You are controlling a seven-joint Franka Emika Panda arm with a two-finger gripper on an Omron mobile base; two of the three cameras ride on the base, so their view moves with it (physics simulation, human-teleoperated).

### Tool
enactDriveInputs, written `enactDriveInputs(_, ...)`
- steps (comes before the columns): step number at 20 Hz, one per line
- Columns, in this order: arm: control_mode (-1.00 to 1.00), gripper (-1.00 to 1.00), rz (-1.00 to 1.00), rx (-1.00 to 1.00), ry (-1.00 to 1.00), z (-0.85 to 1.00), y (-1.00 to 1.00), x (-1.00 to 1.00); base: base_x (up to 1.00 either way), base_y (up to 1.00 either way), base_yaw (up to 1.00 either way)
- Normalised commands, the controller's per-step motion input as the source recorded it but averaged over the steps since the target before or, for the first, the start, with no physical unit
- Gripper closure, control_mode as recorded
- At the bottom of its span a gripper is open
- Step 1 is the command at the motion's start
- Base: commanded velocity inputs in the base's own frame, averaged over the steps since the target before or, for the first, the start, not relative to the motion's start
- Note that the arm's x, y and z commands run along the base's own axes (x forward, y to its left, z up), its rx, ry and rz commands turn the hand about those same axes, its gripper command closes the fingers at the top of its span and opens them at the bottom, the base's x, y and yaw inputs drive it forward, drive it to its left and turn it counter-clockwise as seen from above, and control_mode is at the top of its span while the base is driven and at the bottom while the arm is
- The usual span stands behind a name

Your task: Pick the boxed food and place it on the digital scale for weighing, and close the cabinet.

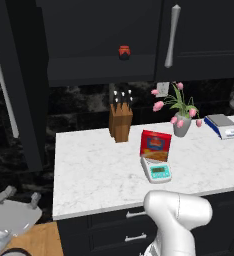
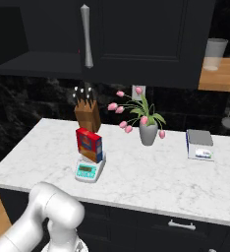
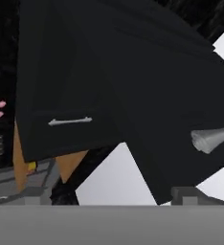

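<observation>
Left base view: the boxed food (image 1: 156, 145) stands upright on the digital scale (image 1: 157, 170), near the middle of the white marble counter (image 1: 89, 165).
Scale display: the teal panel faces 6 o'clock, toward the counter's front edge; the box covers the weighing plate behind it.
Cabinet: the cabinet (image 1: 104, 35) hangs above the counter; its left door (image 1: 16, 85) is swung open at 9 o'clock, edge-on to the camera, and a small red jar (image 1: 124, 52) sits inside on the shelf at 12 o'clock.
Other items: a wooden knife block (image 1: 121, 120) at 11 o'clock of the box, a vase of pink tulips (image 1: 181, 117) at 2 o'clock, and a blue-edged scale (image 1: 222, 125) further out at 3 o'clock.
Right base view: the boxed food (image 2: 89, 144) on the digital scale (image 2: 89, 170) appears again, with the right door's long bar handle (image 2: 86, 37) at 12 o'clock; a glass (image 2: 214, 54) on a wooden shelf shows at 2 o'clock, which the left view lacks.
Hand view: a dark panelled door (image 3: 114, 81) close up, a silver handle end (image 3: 212, 139) at 3 o'clock and a short drawer pull (image 3: 70, 121) at 9 o'clock.
Gripper: I cannot tell whether the fingers are apart or together.
</observation>
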Motion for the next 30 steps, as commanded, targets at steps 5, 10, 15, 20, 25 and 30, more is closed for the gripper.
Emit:
enactDriveInputs(5,-1.0,-1.0,-0.02,-0.02,0.0,0.18,0.66,0.73,0.0,0.0,0.0)
enactDriveInputs(10,-1.0,-1.0,0.0,0.0,0.0,0.84,0.21,0.5,0.0,0.0,0.0)
enactDriveInputs(15,-1.0,-1.0,0.05,0.0,0.0,0.99,-0.18,0.1,0.0,0.0,0.0)
enactDriveInputs(20,-1.0,-1.0,0.11,0.01,-0.02,0.93,-0.65,0.0,0.0,0.0,0.0)
enactDriveInputs(25,-1.0,-1.0,0.22,0.15,-0.01,0.75,-1.0,-0.02,0.0,0.0,0.0)
enactDriveInputs(30,-1.0,-1.0,0.25,0.15,-0.03,0.72,-1.0,-0.04,0.0,0.0,0.0)
